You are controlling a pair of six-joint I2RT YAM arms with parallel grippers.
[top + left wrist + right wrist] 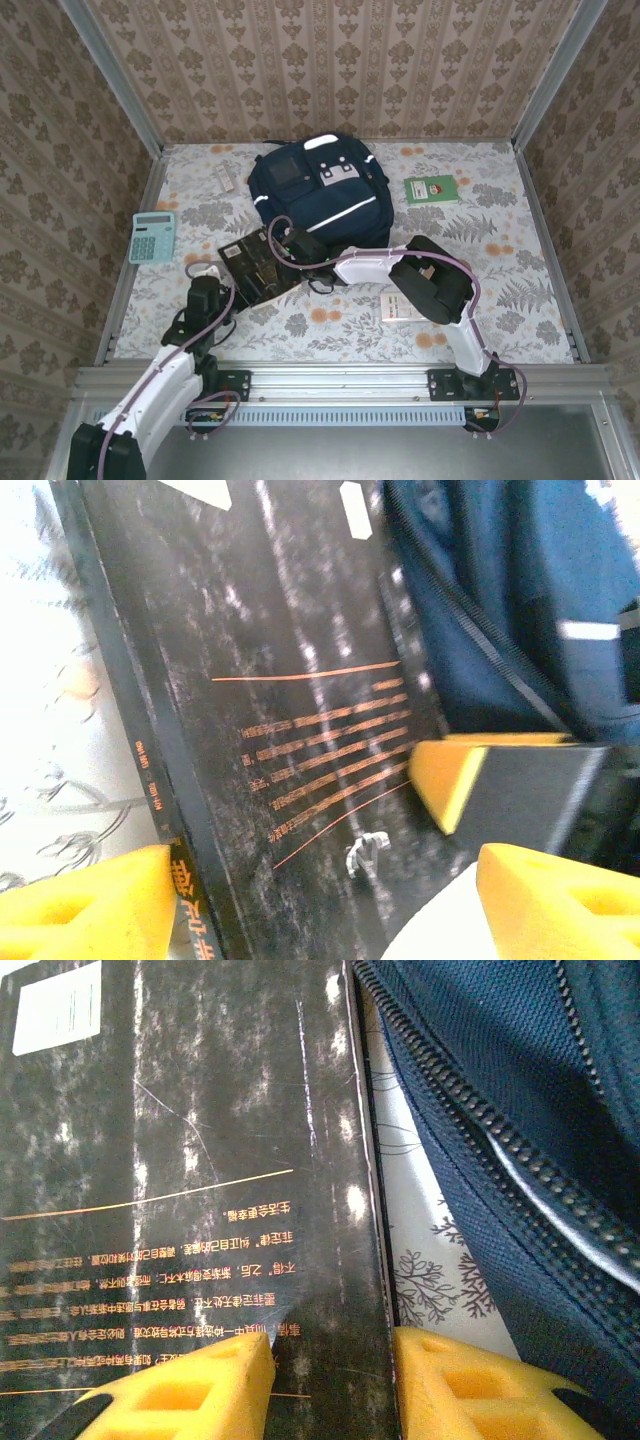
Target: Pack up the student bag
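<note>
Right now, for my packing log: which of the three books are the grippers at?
The black book with orange lettering, in front of the student bag; the green book and white book lie off to the right.

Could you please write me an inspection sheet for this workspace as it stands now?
Surface: floral tablecloth, no spills seen.
Job's things: student bag at far centre; black book just in front of it.
Clutter: teal calculator left; white stick-like item far left; green booklet right; white booklet partly under the right arm.
Tools: left tool open over the book's spine; right tool straddles the book's edge beside the bag, grip unclear.
Cables: purple cables run along both arms.
Surroundings: patterned wallpaper, metal frame.
</note>
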